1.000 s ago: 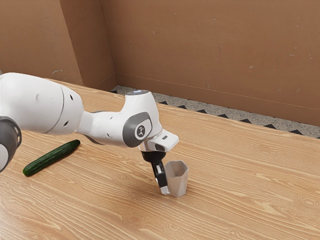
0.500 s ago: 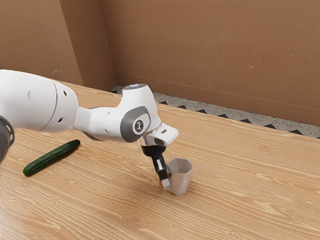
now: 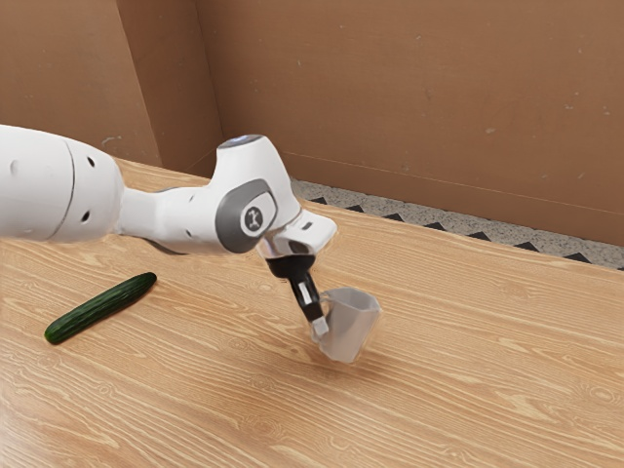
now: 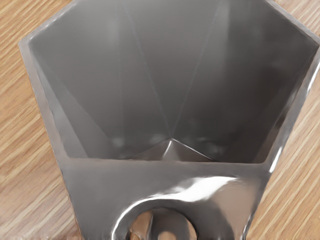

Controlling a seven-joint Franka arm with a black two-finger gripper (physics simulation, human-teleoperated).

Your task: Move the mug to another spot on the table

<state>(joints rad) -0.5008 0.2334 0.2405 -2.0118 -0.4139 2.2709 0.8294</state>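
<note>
Cucumber (image 3: 100, 307) lies untouched at the exterior view's left, well apart from the action. The white arm (image 3: 175, 210) reaches in past it, and the pincer (image 3: 314, 317) is clamped on the handle of the grey mug (image 3: 348, 327). A second ago the mug stood upright on the surface (image 3: 487, 370); now it hangs tilted from the pincer near mid-surface, mouth leaning toward the exterior view's right, apparently just off the wood. In the wrist view the mug's hollow (image 4: 170, 100) sits right under the hand, so the lift has likely begun, with carry and set-down still to do.
</note>
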